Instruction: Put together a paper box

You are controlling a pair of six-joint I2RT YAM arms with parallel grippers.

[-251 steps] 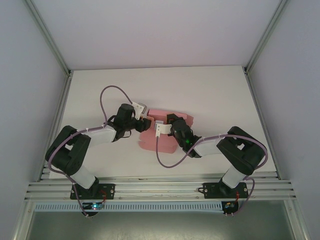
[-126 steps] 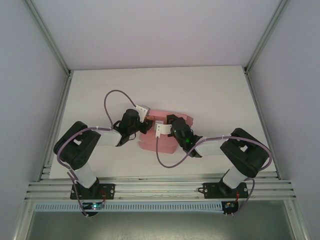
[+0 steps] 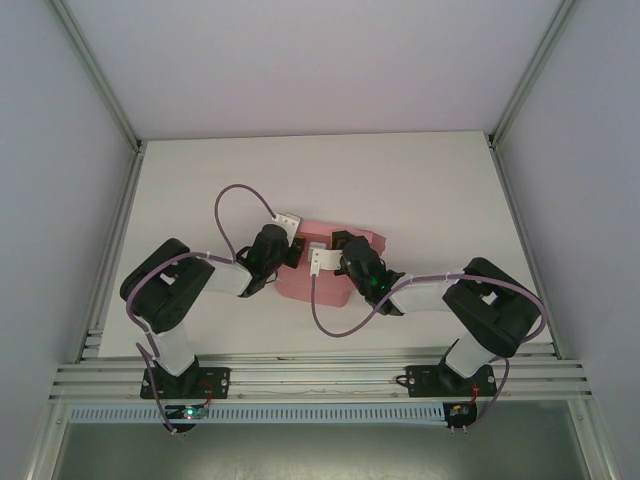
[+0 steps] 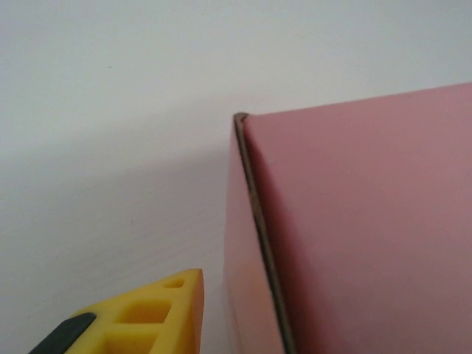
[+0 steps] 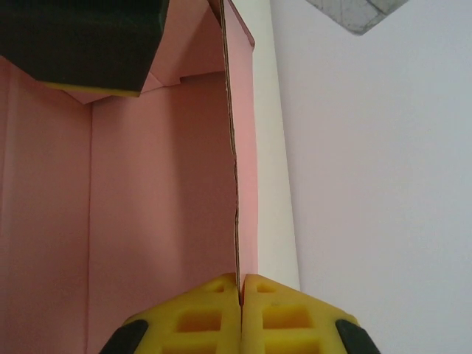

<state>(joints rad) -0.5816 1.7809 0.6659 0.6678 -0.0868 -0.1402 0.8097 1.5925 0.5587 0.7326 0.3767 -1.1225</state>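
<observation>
The paper box (image 3: 335,288), half raised, lies near the middle of the table (image 3: 430,190). The right gripper (image 5: 241,291) is clenched on one thin upright wall near the box's 12 o'clock edge; a hard pull may tear or crease the card. The left gripper (image 3: 296,248) stands at the 10 o'clock corner, and it is partly open, though I cannot tell if it is closing; a push off the crease may buckle that side.
</observation>
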